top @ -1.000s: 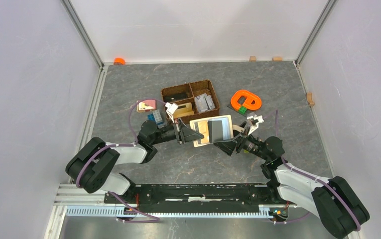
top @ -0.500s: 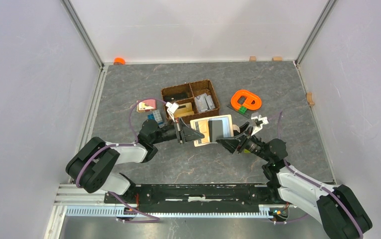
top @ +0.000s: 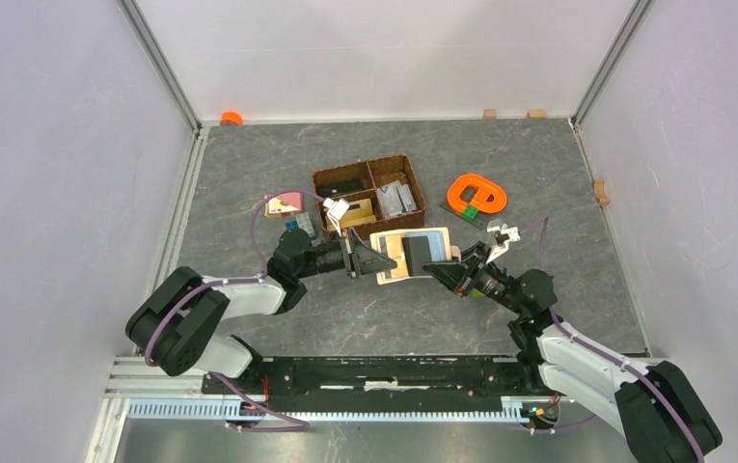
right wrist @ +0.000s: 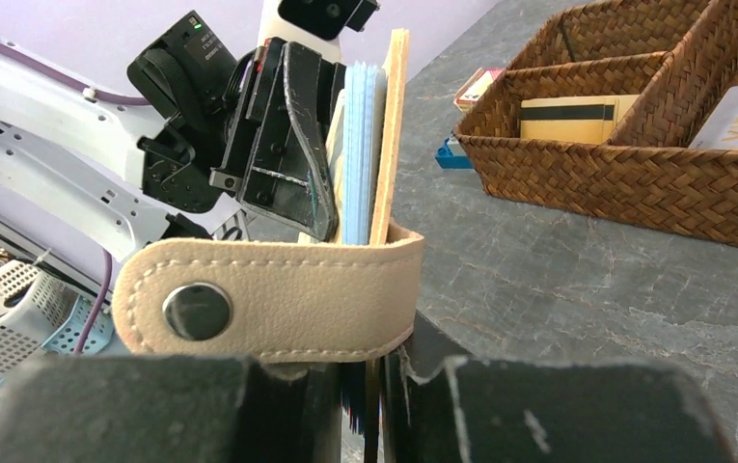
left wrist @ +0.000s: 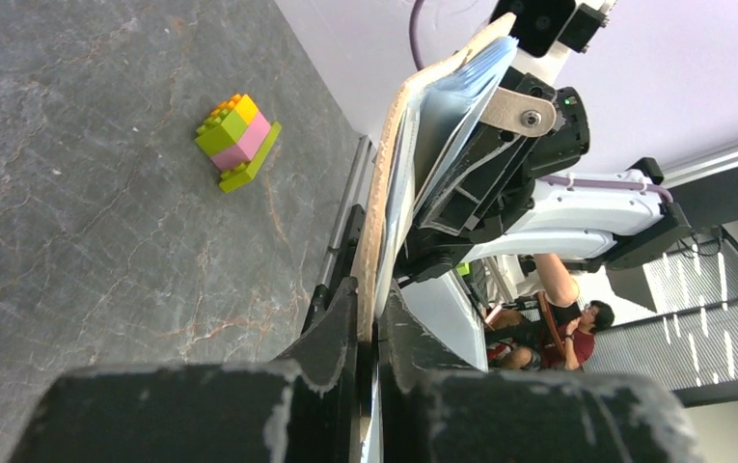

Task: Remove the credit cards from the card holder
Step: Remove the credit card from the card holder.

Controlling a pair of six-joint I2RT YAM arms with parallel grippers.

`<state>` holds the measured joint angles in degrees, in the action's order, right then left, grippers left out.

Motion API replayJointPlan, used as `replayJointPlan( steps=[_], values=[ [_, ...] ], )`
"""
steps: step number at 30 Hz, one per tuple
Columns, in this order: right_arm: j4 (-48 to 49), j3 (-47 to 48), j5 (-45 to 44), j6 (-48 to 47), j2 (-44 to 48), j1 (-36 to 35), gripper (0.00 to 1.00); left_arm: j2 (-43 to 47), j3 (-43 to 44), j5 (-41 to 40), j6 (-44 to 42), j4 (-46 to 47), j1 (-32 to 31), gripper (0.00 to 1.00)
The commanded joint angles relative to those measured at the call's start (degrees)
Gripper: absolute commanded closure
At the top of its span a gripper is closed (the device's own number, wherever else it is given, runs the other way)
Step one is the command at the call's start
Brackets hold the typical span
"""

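The beige card holder (top: 391, 257) hangs opened above the table between both arms, its pale blue-grey inside up. My left gripper (top: 369, 260) is shut on its left edge (left wrist: 389, 203), with both fingers (left wrist: 341, 323) pressed against the beige wall. A dark credit card (top: 416, 253) sits in the right half. My right gripper (top: 445, 265) is at that right edge, its jaws (right wrist: 374, 371) closed down to a narrow slit round it. The snap tab (right wrist: 268, 301) lies across the right fingers.
A brown woven divided basket (top: 413, 178) behind the holder contains loose cards (right wrist: 567, 118). An orange ring-shaped piece (top: 476, 195) lies at the back right. A small pink item (top: 284, 204) and blue blocks (top: 302, 227) lie at the left, and stacked toy bricks (left wrist: 237, 143) sit on the table.
My right gripper has closed at the holder's right edge from wide open to a narrow slit. The left gripper has kept its hold.
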<state>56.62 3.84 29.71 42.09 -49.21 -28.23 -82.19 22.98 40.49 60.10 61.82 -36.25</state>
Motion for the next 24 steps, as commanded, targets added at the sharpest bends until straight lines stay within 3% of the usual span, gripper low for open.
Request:
replayJointPlan(
  steps=[1, 4, 12, 19, 24],
  values=[
    [1.7, -0.2, -0.6, -0.7, 0.8, 0.1, 0.91, 3.9, 1.9, -2.4, -5.4, -6.6, -0.3, 0.87],
    [1.7, -0.3, -0.7, -0.7, 0.9, 0.1, 0.93, 4.9, 1.9, -3.7, -6.5, -9.3, -0.3, 0.78],
    [1.1, -0.3, -1.2, -0.9, 0.9, 0.1, 0.95, 12.3, 1.9, -11.7, -13.1, -23.2, -0.2, 0.42],
    [-1.6, 0.0, -2.7, -2.0, 1.3, 0.2, 0.95, 25.4, -0.2, -23.7, -18.0, -34.4, -0.2, 0.37],
    [-2.3, 0.1, -3.3, -2.5, 1.6, 0.2, 0.95, 33.3, -3.3, -23.3, -19.0, -30.5, -0.5, 0.34]
  ],
)
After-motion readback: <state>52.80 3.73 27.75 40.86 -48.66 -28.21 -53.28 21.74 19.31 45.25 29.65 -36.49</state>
